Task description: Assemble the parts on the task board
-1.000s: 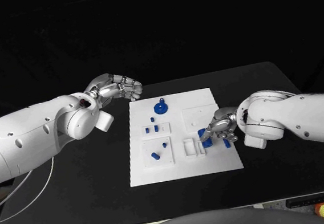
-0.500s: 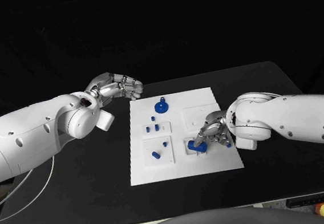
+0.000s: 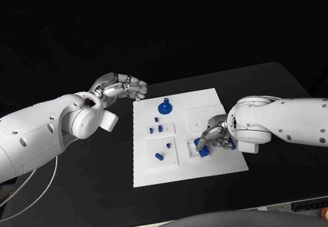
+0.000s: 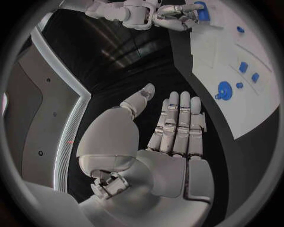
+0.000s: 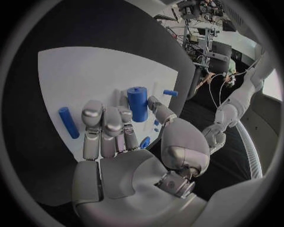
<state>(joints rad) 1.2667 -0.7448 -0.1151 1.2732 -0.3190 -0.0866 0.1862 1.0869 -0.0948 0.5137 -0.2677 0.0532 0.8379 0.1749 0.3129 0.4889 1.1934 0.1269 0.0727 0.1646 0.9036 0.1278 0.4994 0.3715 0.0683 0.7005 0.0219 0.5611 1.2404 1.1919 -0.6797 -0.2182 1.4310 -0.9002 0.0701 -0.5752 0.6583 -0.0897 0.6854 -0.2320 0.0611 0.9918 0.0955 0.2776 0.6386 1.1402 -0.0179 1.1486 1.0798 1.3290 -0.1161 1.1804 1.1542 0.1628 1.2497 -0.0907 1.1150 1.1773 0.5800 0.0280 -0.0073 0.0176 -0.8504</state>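
While black table [image 3: 77, 203] is sitting under dark backdrop, white task board [image 3: 182, 172] is lying mid-frame. Right hand [image 3: 213, 137] is gripping a blue cylinder [image 5: 137, 103] lower right on board. Left hand [image 3: 118, 88] is hovering empty, fingers partly curled, upper left.

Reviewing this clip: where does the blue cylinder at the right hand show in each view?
Head view: blue cylinder under the right hand, on the task board at its near right part.
Left wrist view: the cylinder is at the far hand's fingertips.
Right wrist view: it stands upright just beyond the fingertips.
Shared landmark: the white task board.
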